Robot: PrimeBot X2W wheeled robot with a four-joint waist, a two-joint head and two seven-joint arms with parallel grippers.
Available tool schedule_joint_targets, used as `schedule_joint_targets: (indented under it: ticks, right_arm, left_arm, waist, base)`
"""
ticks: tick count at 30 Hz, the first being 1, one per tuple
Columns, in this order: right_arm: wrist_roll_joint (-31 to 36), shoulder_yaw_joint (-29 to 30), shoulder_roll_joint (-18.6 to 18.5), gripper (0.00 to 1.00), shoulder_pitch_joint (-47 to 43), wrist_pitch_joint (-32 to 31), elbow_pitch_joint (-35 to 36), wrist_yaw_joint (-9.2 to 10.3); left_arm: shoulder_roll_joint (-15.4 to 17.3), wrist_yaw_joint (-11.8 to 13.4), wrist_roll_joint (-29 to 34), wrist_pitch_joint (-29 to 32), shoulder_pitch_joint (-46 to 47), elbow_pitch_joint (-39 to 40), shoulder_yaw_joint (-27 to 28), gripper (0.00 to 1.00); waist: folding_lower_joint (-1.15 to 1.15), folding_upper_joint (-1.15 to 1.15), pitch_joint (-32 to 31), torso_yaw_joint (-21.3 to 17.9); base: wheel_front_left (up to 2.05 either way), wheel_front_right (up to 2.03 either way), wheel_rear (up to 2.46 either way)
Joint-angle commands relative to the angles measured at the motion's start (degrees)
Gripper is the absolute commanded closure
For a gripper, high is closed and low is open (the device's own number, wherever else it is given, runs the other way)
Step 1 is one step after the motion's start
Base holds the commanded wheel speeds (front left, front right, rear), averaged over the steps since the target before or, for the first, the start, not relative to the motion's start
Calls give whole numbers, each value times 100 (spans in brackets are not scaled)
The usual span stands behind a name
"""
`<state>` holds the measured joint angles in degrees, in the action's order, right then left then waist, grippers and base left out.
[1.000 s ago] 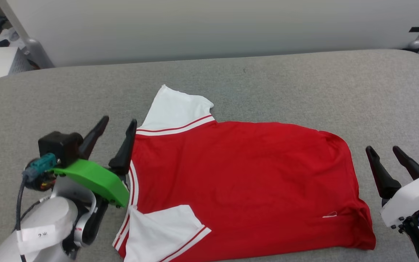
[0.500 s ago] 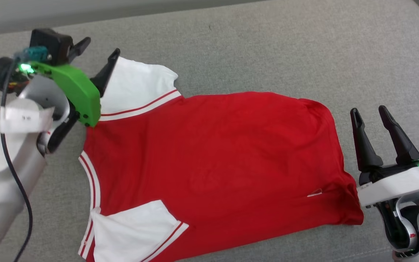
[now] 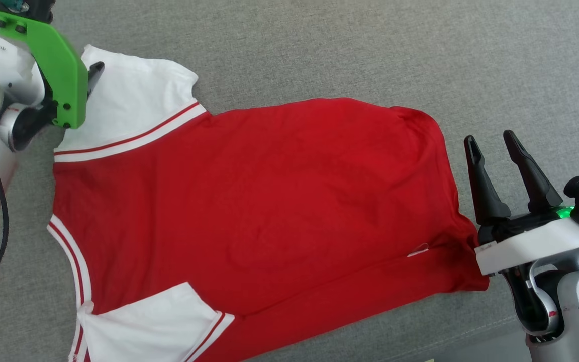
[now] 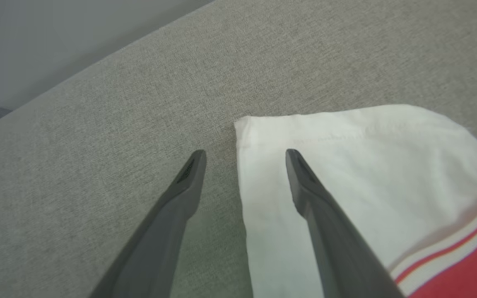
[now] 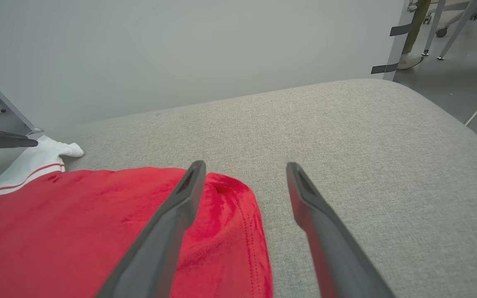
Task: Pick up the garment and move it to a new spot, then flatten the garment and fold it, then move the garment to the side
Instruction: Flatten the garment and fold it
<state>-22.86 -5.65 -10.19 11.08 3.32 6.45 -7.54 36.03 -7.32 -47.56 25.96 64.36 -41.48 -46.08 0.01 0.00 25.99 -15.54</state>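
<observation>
Lying flat: one garment, two grippers spread

One red garment (image 3: 269, 201) lies spread on the grey cushion (image 3: 345, 45), plain side up. It has two white sleeves at the robot's left: far sleeve (image 3: 128, 95) and near sleeve (image 3: 154, 322). Left gripper (image 4: 244, 155): two fingers apart and empty, one over the far sleeve's corner, one over cushion. Right gripper (image 3: 490, 140): two fingers apart, empty, just beside the hem (image 3: 451, 201).
</observation>
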Motion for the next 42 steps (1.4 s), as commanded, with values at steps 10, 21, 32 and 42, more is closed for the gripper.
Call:
schedule_joint_targets:
  ticks: [10, 21, 32, 42]
  right_arm:
    - [-24, -123, 0, 0, 219, 102, -20, 5]
    - [42, -93, -93, 0, 195, -65, -103, 5]
    - [39, 89, -528, 0, 204, -1330, -187, 5]
    - [-82, 314, -871, 0, 588, -3467, -204, 5]
  left_arm:
    - [-37, -15, -97, 587, 592, -696, -303, 0]
    - [-209, -16, -787, 729, 280, -731, -303, 100]
    - [-90, -16, -1135, 83, 119, -29, -227, 100]
    - [436, 201, -1252, -89, -616, 1609, -228, 100]
  waist:
    - [-1, 0, 382, -193]
    - [-1, 0, 226, -35]
    - [-1, 0, -399, 506]
    - [-1, 0, -627, 1052]
  base:
    - [0, 0, 0]
    - [0, 0, 0]
    - [0, 0, 0]
    - [0, 0, 0]
